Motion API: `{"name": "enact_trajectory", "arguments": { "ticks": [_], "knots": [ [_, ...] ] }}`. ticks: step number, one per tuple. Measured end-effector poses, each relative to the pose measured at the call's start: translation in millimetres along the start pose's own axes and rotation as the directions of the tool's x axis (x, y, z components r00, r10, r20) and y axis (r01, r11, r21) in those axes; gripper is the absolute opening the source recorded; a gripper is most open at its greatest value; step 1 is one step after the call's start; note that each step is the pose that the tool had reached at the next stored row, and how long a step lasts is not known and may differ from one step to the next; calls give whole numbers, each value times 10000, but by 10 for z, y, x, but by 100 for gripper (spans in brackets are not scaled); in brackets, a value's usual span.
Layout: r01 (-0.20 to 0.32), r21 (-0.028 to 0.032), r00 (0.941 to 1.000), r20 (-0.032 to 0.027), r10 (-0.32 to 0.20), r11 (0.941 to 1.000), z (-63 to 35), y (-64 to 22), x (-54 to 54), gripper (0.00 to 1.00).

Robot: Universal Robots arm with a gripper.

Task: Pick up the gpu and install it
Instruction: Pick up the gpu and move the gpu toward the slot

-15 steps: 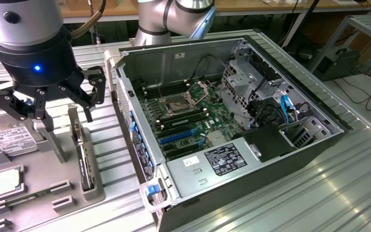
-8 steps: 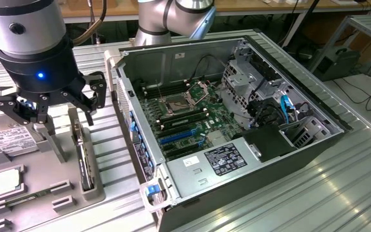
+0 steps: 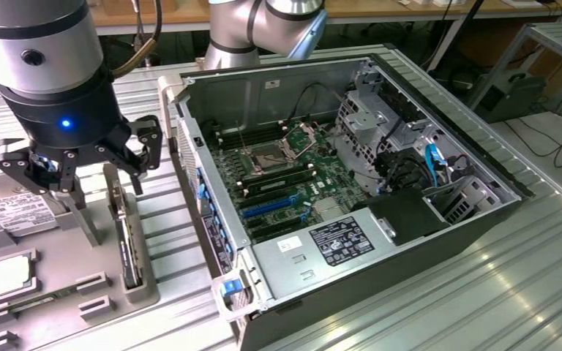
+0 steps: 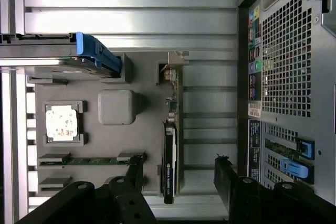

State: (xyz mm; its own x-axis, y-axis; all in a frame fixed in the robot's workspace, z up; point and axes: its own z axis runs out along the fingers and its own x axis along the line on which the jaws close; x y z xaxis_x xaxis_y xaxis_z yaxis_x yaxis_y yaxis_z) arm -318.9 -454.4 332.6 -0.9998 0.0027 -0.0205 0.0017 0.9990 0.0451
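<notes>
The gripper (image 4: 177, 169) is held open astride the gpu (image 4: 170, 129) (not yet lifted), so a centred closing seems called for.

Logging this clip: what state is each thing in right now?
hand: open, straddling the gpu, not gripping.
gpu: standing on edge in the gray tray, not picked up.
computer case: lying on its side, side panel off.
processor: flat in its tray pocket.
hard drive: standing on edge in the tray.

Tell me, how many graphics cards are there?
1. The gpu stands on edge in the grey tray, beside the computer case. Others could be hidden inside the case.
</notes>
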Motion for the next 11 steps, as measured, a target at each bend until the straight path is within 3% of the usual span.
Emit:
{"name": "enact_trajectory", "arguments": {
  "ticks": [11],
  "knots": [
    [0,1,10000,-3,0,10000,101,-5,2,66]
  ]
}}
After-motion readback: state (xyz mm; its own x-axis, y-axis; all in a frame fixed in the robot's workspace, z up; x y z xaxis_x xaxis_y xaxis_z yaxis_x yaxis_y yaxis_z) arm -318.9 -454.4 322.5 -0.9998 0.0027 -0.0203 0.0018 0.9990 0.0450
